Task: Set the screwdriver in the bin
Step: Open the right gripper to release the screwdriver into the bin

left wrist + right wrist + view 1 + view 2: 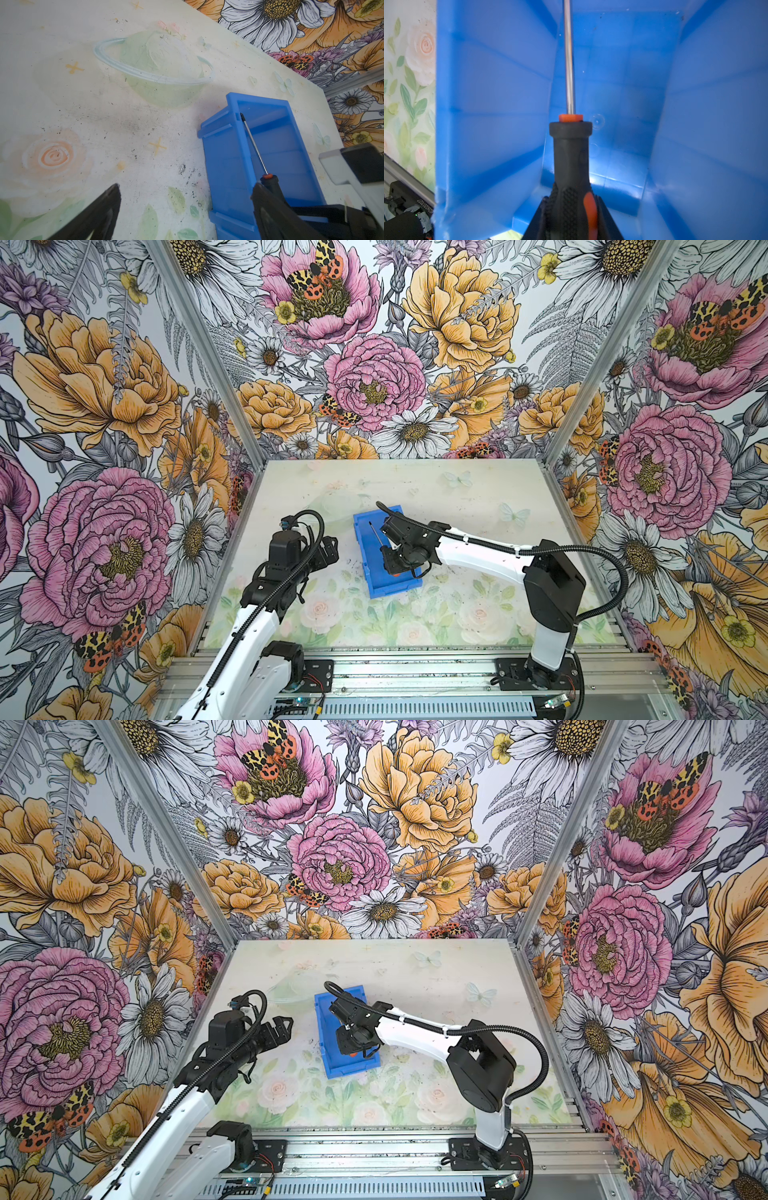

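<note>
Nearest the head camera, the aluminium rail [415,672] carries both arm bases. Beyond it lies the table [457,497], covered with a pale print of roses and butterflies and marked with dark scuffs.

**Bin.** The bin [362,549] is bright blue plastic, rectangular and open-topped, with walls that slope inward toward the floor. It stands on the table near the middle, its long axis running away from the camera and turned slightly. The outer wall [226,166] has raised horizontal ribs. The inside [498,104] is bare blue.

**Left gripper.** The left gripper [187,185] is raised over the table to the left of the bin, apart from it. Its jaws stand wide apart with nothing between them.

**Right gripper.** The right gripper [571,218] reaches across to the bin. Its jaws are clamped on the screwdriver's handle.

**Screwdriver.** The screwdriver [377,536] is slim and shorter than the bin.
- Handle [571,158]: black with a knurled grip zone, an orange side inlay and an orange collar at the shaft.
- Shaft [253,145]: thin bright metal ending in a dark tip.

It is held within the bin's outline, above the interior, with the shaft pointing along the bin's length toward the far end. The tip sits near the top edge of the bin's left long wall. It cannot be told whether the tip touches the wall.
</note>
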### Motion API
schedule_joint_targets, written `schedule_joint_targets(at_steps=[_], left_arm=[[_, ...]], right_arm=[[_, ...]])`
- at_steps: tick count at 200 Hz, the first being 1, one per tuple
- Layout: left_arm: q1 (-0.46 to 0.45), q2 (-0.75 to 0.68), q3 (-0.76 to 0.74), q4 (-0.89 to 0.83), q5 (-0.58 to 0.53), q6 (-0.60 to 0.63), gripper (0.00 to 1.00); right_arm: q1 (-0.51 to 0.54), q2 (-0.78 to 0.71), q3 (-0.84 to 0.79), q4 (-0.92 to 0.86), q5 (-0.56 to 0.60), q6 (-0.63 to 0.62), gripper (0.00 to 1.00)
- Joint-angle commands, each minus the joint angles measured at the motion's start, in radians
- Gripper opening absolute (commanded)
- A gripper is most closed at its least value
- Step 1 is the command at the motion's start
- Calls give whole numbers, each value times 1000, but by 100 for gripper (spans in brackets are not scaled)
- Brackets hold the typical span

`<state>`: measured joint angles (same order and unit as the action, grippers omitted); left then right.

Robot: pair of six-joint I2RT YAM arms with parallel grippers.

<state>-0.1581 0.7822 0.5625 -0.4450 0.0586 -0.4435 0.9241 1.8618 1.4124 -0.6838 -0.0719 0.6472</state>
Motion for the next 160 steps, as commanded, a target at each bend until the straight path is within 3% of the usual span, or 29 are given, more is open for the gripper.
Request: schedule_joint_targets(at_steps=[1,31,77,99,138,151,160], left_arm=[[-6,-18,-9,3,-34,3,99],[-8,-24,-7,-1,-38,5,99],[-12,-32,-6,-3,-45,6,99],[-2,-32,-3,-3,-37,9,99],[15,-55,8,-10,-76,-2,99],[22,-63,10,-9,-94,-7,99],[23,-67,12,-4,-109,-15,99]], right_arm=[[10,25,46,12,9,3,18],[13,40,56,13,4,2,29],[13,-5,45,13,42,5,60],[14,-34,44,10,56,5,68],[7,-161,15,9,115,-29,83],[-7,-226,-18,9,148,-32,98],[-21,-273,-46,10,173,-30,100]])
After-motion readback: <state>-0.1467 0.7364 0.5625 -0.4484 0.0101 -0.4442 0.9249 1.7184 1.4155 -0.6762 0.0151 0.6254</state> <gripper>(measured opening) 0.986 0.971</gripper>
